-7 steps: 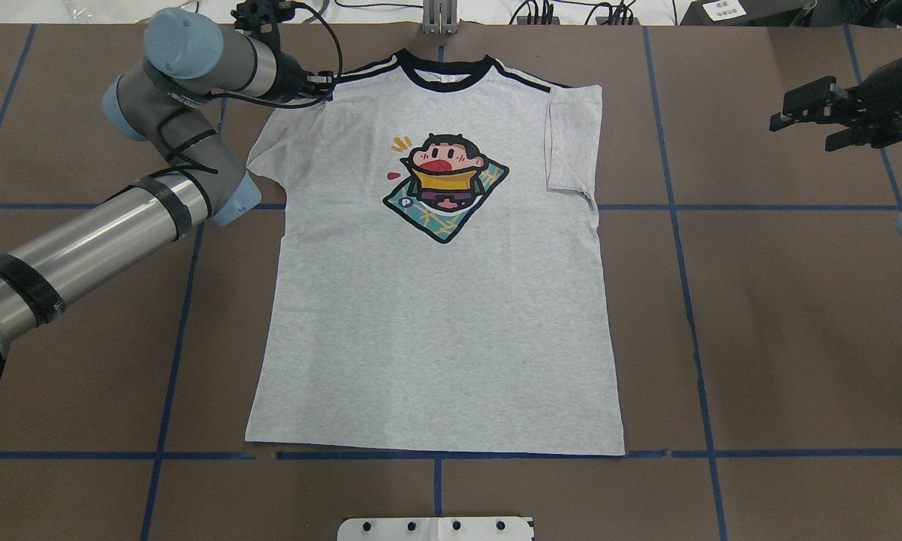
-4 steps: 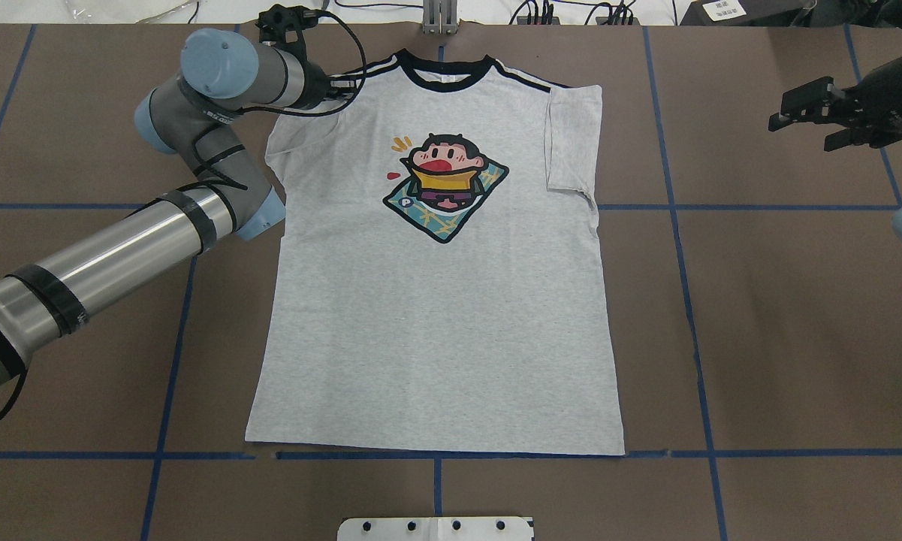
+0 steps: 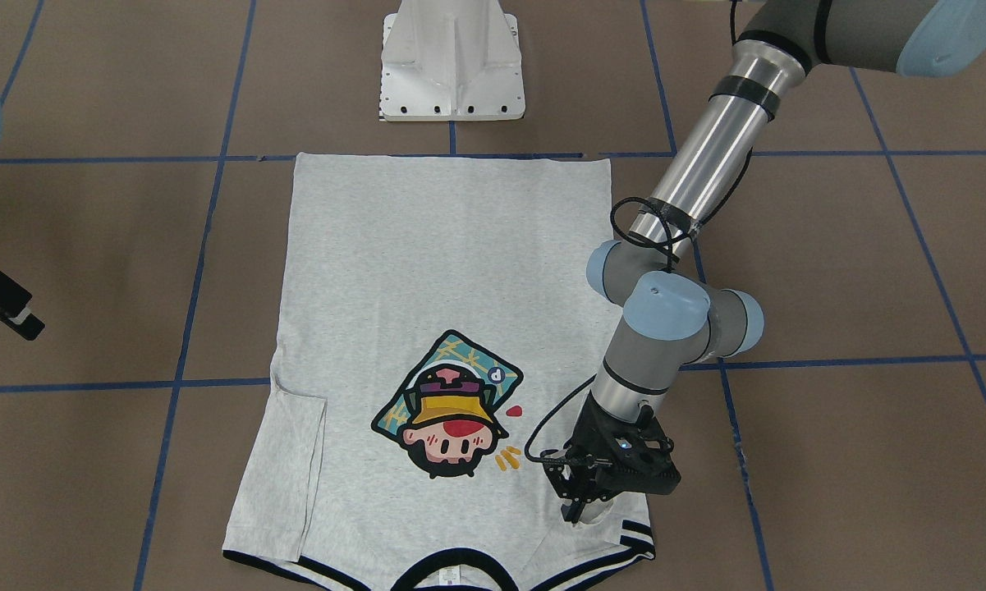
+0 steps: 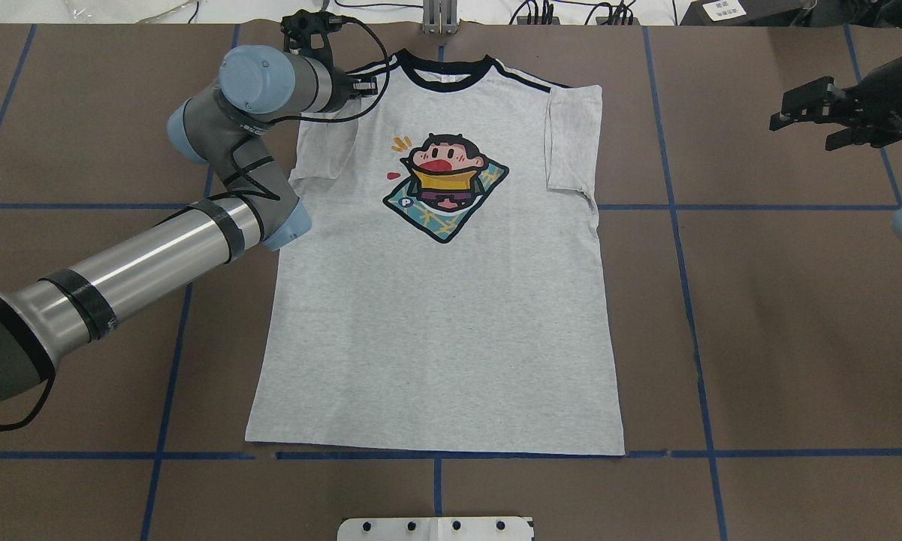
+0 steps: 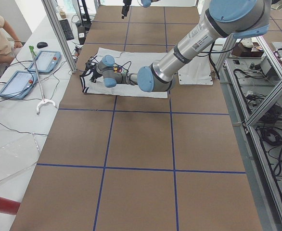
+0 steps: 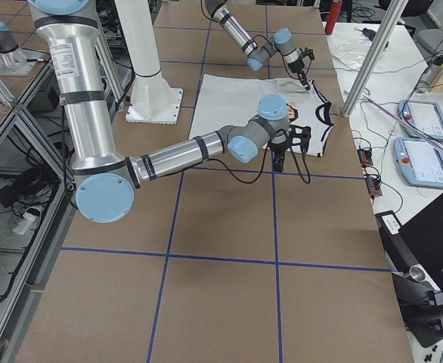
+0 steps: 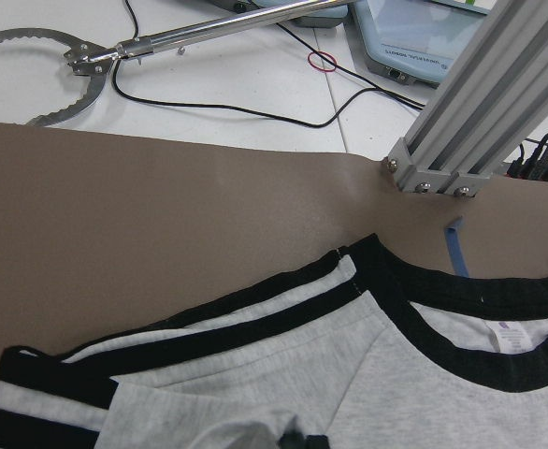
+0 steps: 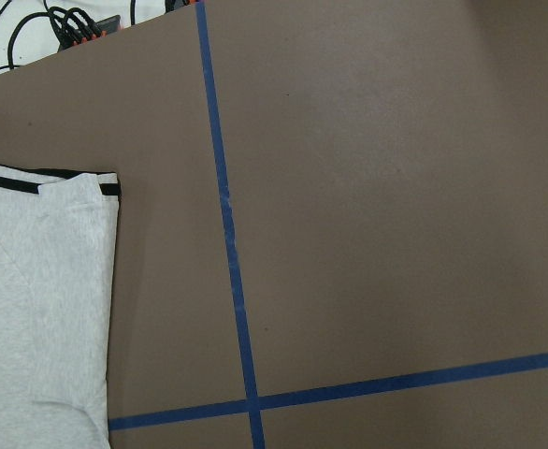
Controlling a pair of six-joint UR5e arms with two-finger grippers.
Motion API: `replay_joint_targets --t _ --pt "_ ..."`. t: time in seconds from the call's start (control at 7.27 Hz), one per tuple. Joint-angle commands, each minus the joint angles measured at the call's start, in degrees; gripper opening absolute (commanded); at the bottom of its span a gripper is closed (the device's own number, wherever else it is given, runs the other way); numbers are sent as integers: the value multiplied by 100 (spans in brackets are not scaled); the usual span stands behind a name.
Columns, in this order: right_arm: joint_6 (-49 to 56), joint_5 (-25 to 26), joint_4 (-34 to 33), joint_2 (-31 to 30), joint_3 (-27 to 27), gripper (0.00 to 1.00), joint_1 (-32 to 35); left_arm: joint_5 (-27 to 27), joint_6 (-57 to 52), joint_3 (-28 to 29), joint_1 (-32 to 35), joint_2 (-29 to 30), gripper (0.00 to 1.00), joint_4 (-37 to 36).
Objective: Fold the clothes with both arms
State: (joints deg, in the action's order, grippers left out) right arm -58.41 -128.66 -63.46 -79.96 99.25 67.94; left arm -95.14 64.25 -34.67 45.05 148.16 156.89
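Observation:
The grey T-shirt (image 4: pixel 435 315) lies flat, print up, collar at the table's far edge. Its sleeve on the right arm's side (image 4: pixel 571 139) is folded in over the body. My left gripper (image 4: pixel 360 83) is shut on the other sleeve (image 4: pixel 323 150) near the shoulder stripes and holds it drawn over the body. The front-facing view shows this gripper (image 3: pixel 583 505) pointing down onto the cloth. The left wrist view shows the collar (image 7: pixel 461 299) and bunched cloth at the bottom edge. My right gripper (image 4: pixel 803 113) is open and empty, well off the shirt.
The white pedestal base (image 3: pixel 451 61) stands at the table's near edge behind the hem. An aluminium post (image 4: pixel 437 16) stands just past the collar. Blue tape lines (image 4: pixel 676 207) cross the brown table. Tablets and cables (image 5: pixel 23 79) lie beyond the far edge.
My left gripper has moved toward the collar with the sleeve in it, folding the sleeve in over the shirt's body. The right arm has barely moved.

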Motion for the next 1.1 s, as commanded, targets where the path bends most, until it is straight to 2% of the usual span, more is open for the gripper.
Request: replay_joint_targets --t 0.0,0.14,0.28,0.41,0.55,0.69,0.83,0.96 --pt "-99 25 -9 68 24 100 -78 14 52 -74 -48 125 64 0" --pt "-457 165 -78 329 51 100 -279 -256 244 -362 -40 91 64 -9" --pt "-1383 383 -105 549 95 100 -577 -555 516 -818 -31 -49 65 -61" --pt "-2114 690 -140 604 278 100 -928 -836 606 -1953 -40 -616 66 -636" --pt "-2391 902 -671 561 793 100 -1358 -1265 615 -3252 -48 -1248 71 -1468" --pt "-2559 1400 -1782 552 1538 100 -1963 -1409 624 -4127 -57 -1715 73 -1859" --pt "-3118 2084 -2306 552 2024 100 -2752 -1671 615 -4927 -75 -2346 78 -2046" --pt "-3941 2543 -2329 525 2098 100 -3517 -2327 607 -5492 -40 -2970 100 -2135"
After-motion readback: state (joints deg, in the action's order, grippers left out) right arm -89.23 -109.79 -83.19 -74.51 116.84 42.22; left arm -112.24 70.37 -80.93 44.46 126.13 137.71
